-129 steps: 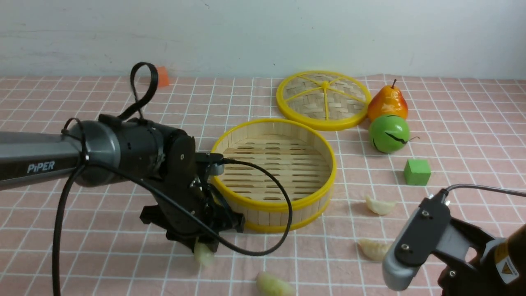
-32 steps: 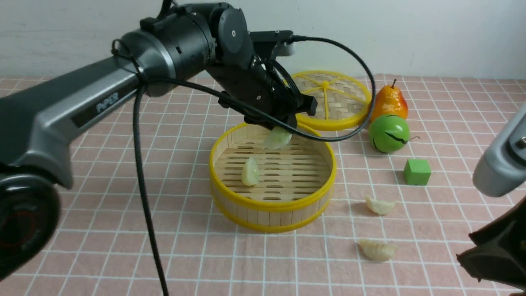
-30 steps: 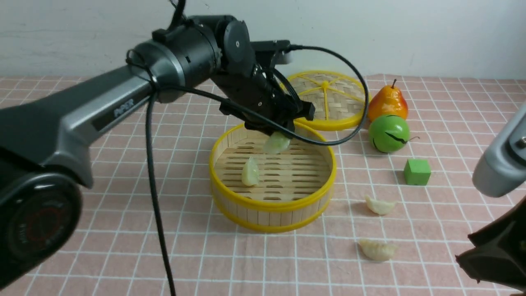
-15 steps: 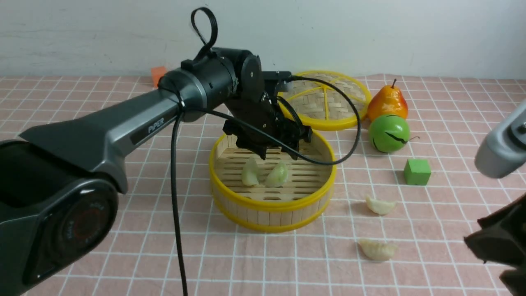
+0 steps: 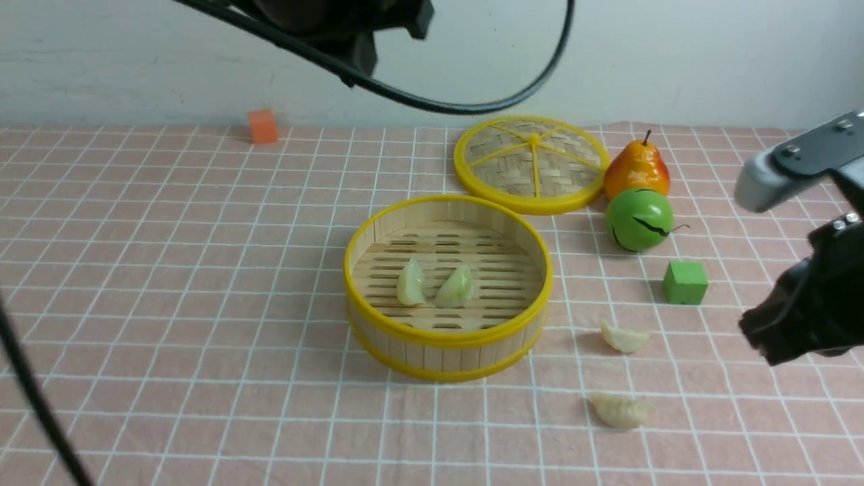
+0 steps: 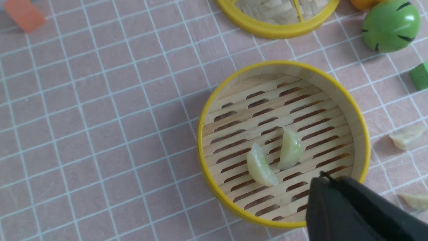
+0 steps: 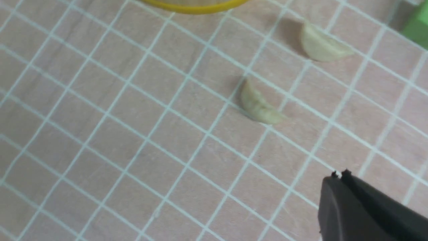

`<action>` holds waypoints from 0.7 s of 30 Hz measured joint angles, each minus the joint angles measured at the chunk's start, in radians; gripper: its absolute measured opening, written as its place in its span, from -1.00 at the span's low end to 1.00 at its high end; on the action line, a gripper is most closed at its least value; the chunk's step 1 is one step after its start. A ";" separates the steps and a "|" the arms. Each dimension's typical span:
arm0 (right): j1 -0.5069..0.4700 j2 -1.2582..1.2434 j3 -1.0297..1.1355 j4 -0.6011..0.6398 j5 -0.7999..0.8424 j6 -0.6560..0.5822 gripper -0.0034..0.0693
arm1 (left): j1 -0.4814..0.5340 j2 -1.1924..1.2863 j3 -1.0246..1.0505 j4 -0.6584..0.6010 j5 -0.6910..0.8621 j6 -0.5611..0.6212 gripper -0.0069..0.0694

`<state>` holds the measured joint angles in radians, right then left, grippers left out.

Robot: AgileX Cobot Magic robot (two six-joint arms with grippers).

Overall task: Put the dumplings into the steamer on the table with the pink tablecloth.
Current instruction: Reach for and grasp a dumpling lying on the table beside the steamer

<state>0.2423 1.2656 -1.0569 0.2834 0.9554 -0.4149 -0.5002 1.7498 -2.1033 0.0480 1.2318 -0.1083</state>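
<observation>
Inside the round bamboo steamer (image 5: 449, 344), two translucent greenish dumplings (image 5: 411, 282) (image 5: 455, 287) are lying on the slotted wooden floor, close together between slatted walls and yellow rims. Two creamier crescent dumplings (image 5: 624, 337) (image 5: 620, 410) are resting on the pink, white-gridded tablecloth (image 5: 223, 337) covering the worktop, to the steamer's right. Behind the steamer, a woven lid (image 5: 533, 162) with yellow spokes is lying near a glossy orange-red pear (image 5: 637, 169) and a round green fruit (image 5: 640, 219) with dark streaks; a green cube (image 5: 685, 282) is sitting nearer. The left gripper (image 6: 326, 177) is hovering with its fingers together, and the right gripper (image 7: 339, 174) is also keeping its fingertips together, both holding nothing.
</observation>
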 joint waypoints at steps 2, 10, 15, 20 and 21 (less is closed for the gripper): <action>0.000 0.070 -0.007 0.084 0.017 -0.104 -0.96 | 0.000 -0.086 0.071 -0.003 -0.006 0.013 -0.86; 0.000 0.272 -0.047 0.195 0.048 -0.328 -0.93 | -0.001 -0.407 0.482 -0.039 -0.060 0.012 -0.86; 0.016 0.356 -0.047 0.118 0.024 -0.396 -0.62 | -0.001 -0.629 0.796 -0.101 -0.114 0.012 -0.86; 0.083 0.390 -0.047 0.012 -0.099 -0.406 -0.02 | -0.001 -0.804 1.026 -0.116 -0.136 0.011 -0.86; 0.103 0.403 -0.047 -0.022 -0.143 -0.407 0.14 | -0.001 -0.847 1.072 -0.116 -0.138 0.011 -0.86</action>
<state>0.3450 1.6687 -1.1040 0.2615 0.8125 -0.8222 -0.5012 0.9032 -1.0316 -0.0678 1.0942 -0.0974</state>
